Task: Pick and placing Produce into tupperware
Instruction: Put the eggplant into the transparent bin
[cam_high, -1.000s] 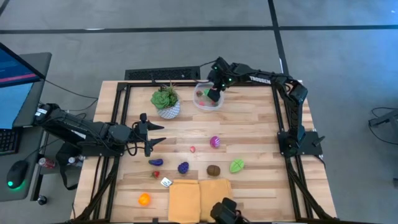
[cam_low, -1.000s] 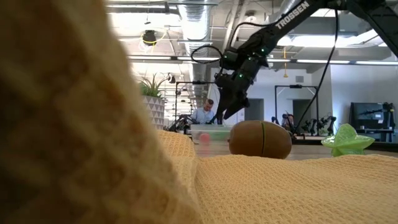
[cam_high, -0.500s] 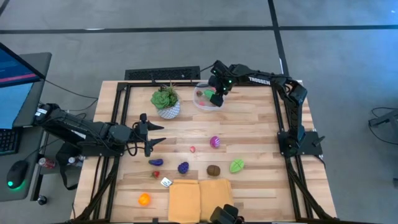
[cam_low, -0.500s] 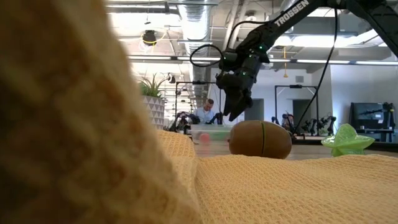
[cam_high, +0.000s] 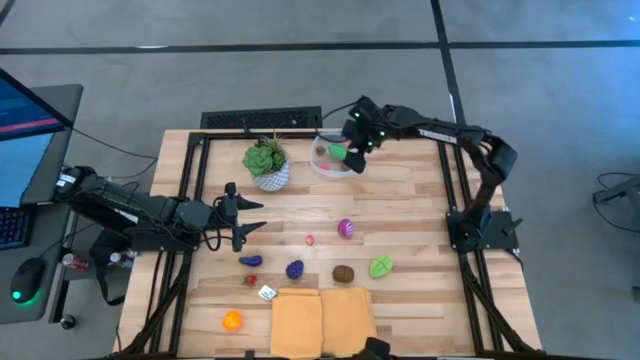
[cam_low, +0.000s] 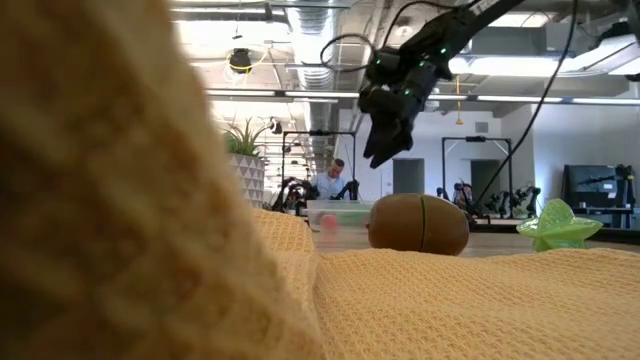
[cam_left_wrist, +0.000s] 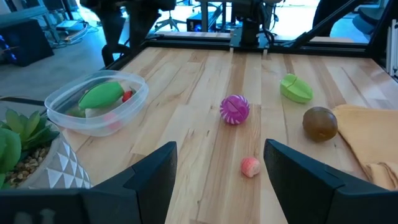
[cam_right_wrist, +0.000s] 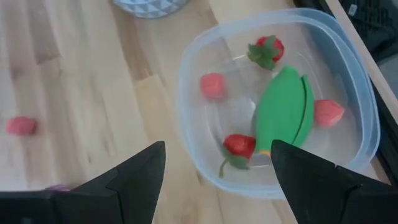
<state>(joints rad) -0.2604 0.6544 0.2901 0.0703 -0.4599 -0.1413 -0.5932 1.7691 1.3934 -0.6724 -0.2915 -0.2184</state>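
Observation:
The clear tupperware (cam_high: 333, 161) (cam_right_wrist: 273, 106) stands near the table's far edge. It holds a green piece (cam_right_wrist: 285, 111), two strawberries and small pink pieces. My right gripper (cam_high: 353, 148) (cam_right_wrist: 214, 186) hovers open and empty above its right part, well clear in the low view (cam_low: 384, 150). More produce lies on the wood: a pink-purple ball (cam_high: 346, 228), a small pink piece (cam_high: 310, 240), a brown one (cam_high: 343, 273), a green one (cam_high: 381, 266), purple ones (cam_high: 295, 269), an orange one (cam_high: 232, 320). My left gripper (cam_high: 246, 215) (cam_left_wrist: 217, 186) waits open at the left side.
A potted green plant (cam_high: 267, 163) stands just left of the tupperware. A yellow cloth (cam_high: 320, 318) lies at the near edge and fills the front of the low view. A small white-and-yellow item (cam_high: 267, 293) sits beside it. Bare wood lies between the produce and the tupperware.
My right gripper has risen from just above the tupperware and drawn a little toward the table's right edge. The tupperware and the produce on the table have stayed where they were.

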